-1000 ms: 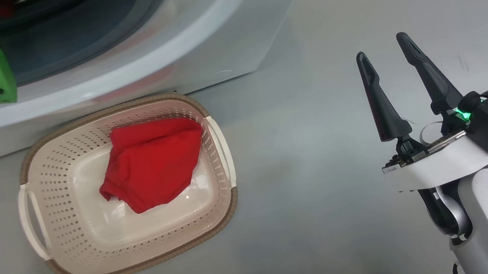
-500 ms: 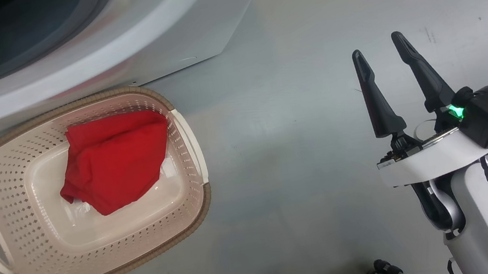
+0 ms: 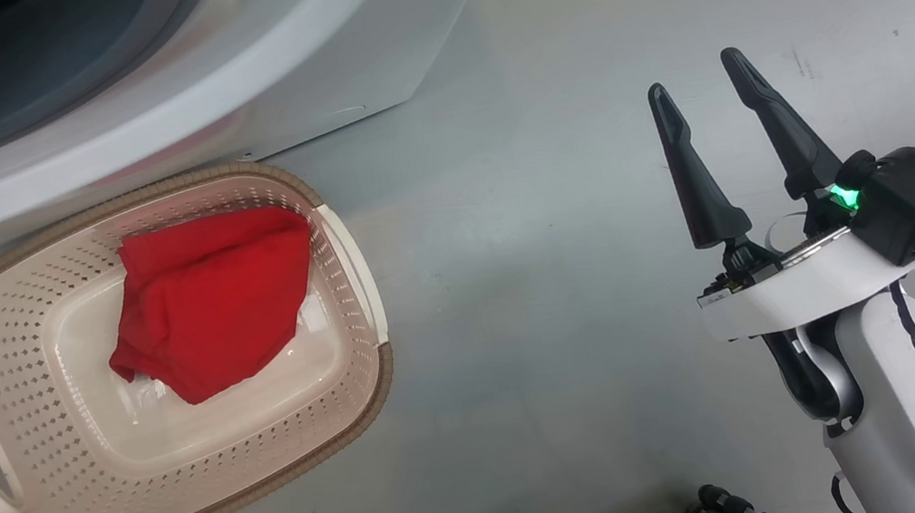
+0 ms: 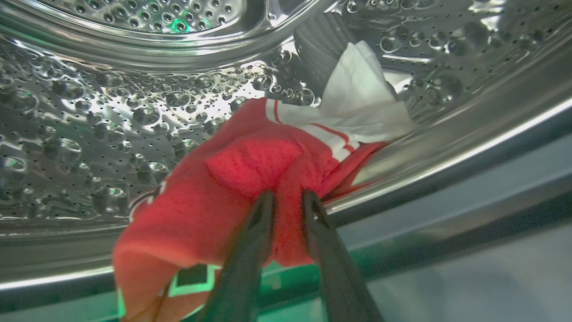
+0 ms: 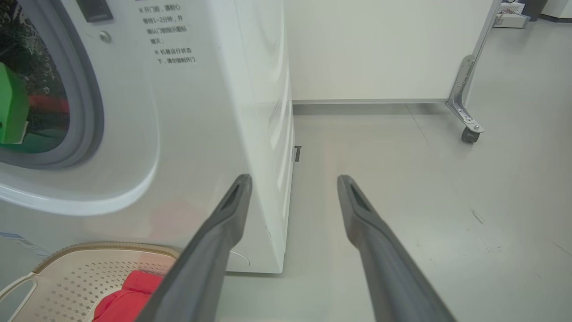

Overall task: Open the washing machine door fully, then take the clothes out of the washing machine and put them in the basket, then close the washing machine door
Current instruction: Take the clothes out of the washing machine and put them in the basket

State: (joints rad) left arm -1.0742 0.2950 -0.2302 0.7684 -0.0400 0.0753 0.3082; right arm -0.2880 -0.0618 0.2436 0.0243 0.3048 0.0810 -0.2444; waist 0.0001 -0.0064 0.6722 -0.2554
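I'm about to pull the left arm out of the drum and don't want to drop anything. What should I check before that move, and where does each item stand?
1. Fold of the red jersey between the left jaws: ok.
2. Grip tight enough to lift: cannot tell.
3. Jersey's white part free of the drum: cannot tell; it lies against the drum wall.
4. Basket on the floor in front of the washing machine: ok.
5. Room in the basket: ok; one red garment covers part of its bottom.
6. Right jaws open, off to the side of the basket: ok.
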